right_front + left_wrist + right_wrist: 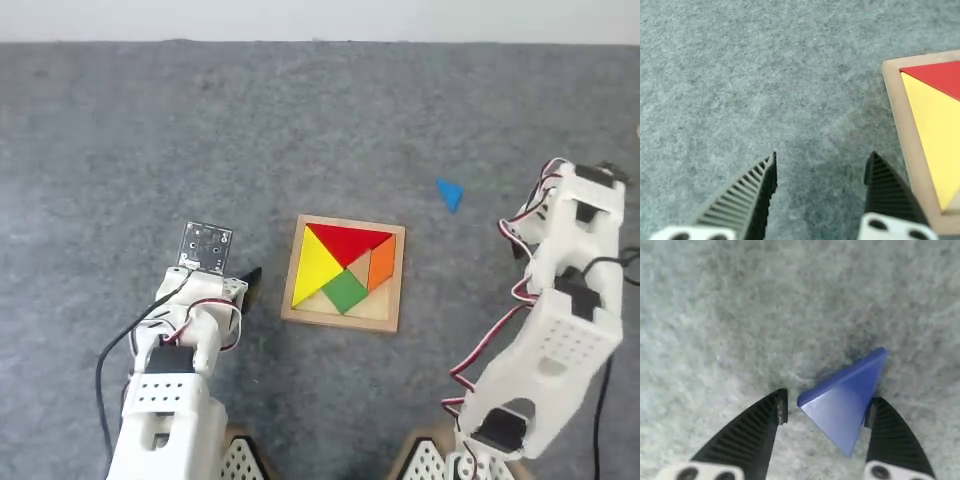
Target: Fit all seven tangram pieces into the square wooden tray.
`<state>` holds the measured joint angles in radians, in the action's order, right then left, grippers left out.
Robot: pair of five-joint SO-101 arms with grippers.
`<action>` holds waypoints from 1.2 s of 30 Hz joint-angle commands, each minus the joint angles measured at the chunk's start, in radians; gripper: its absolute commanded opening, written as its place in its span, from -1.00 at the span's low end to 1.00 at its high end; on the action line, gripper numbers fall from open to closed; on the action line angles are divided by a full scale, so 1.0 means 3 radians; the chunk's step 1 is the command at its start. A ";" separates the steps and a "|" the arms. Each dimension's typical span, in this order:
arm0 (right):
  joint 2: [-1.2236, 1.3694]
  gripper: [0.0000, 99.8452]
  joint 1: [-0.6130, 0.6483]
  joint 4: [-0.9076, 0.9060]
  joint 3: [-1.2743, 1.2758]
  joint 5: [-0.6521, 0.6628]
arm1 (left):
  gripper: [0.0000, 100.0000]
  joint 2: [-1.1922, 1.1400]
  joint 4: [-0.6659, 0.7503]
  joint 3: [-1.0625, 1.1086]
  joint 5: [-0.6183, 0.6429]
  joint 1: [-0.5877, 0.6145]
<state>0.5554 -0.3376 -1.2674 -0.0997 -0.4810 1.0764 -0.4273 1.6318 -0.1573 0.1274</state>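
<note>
While my right pincer (826,407) stands wide open and holds nothing, the blue triangle (845,390) lies on the grey carpet (715,300), framed between its two fingers, with one finger just beside a slanted edge. I judge this to be the pick-up step for that piece. The next move calls for settling squarely around it, closing on its sides, then carrying it across to the tray. Whether my fingertips are down at its level I cannot tell.

My left pincer (820,172), likewise open and empty, hangs over carpet just beside the rim of the wooden tray (900,130).

Farther off, in the high view, that tray holds a red triangle (348,241), a yellow triangle (314,266), a green square (345,291) and an orange piece (381,263), with a bare strip along its near side. A pale patch among them could be wood or another piece; it is too small to tell. Where the remaining pieces lie I cannot say.
</note>
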 commanded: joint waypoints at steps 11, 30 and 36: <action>0.0084 -0.79 -0.0233 -0.0054 -0.0276 -0.0143 | -0.44 0.0061 0.0056 -0.0018 -0.0031 0.0020; -0.1118 -0.80 0.0453 -0.0928 -0.0261 0.2010 | -0.44 0.0061 0.0066 -0.0018 -0.0031 0.0015; -0.1128 -0.80 0.1368 -0.1358 -0.0261 0.3406 | -0.44 0.0061 0.0072 -0.0018 -0.0031 0.0015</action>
<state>0.2869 -0.1089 -1.5927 -0.1396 0.2708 1.0764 -0.4273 1.6318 -0.1573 0.1274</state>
